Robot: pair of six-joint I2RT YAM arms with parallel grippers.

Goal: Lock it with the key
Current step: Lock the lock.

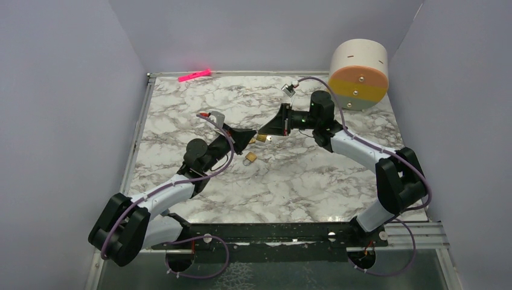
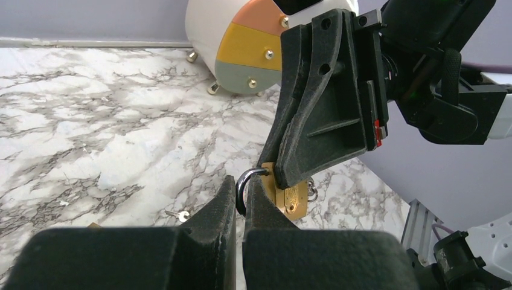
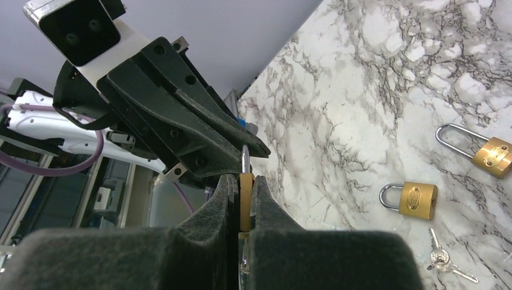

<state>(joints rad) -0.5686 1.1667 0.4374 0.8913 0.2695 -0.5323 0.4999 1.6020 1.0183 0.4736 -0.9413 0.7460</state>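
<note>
A small brass padlock [image 1: 262, 138] is held above the marble table between both grippers. My left gripper [image 2: 240, 181] is shut on its curved silver shackle [image 2: 241, 192]. My right gripper [image 3: 243, 180] is shut flat on its brass body [image 3: 246, 202], which also shows in the left wrist view [image 2: 293, 198]. A small silver ring [image 2: 312, 193] hangs at the body's lower end; I cannot tell whether a key sits in the lock. A small silver key [image 2: 180, 214] lies loose on the table. A small bunch of silver keys [image 3: 444, 260] lies near the loose padlocks.
Two more brass padlocks [image 3: 416, 200] [image 3: 492, 154] lie on the table; one shows in the top view [image 1: 249, 158]. A round white, orange and yellow drum [image 1: 359, 72] stands at the back right. A pink marker [image 1: 194, 75] lies at the back edge. Grey walls enclose the table.
</note>
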